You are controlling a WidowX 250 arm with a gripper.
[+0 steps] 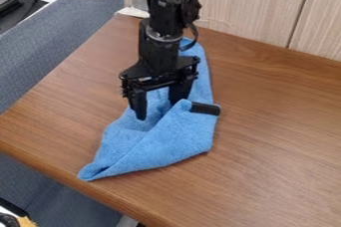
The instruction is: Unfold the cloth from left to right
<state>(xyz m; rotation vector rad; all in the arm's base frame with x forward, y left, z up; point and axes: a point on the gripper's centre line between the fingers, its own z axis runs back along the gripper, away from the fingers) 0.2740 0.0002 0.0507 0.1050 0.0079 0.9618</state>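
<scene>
Blue cloth (166,144), rough like a towel, lies on the brown wood-grain table (279,141); its shape is long and uneven, with soft folds and one pointed corner near the table's front edge. Over its middle part is the hard black gripper (158,110), two straight fingers spread apart. One short black bar (206,108) sticks out at the cloth's right side.

Light was fairly bright, even. Thin soft shadow lay along cloth (163,141)'s lower edge; faint sheen showed on table (279,136).

Pale panels (246,2) and a grey-blue partition (63,42) border a brown table (279,126).
</scene>
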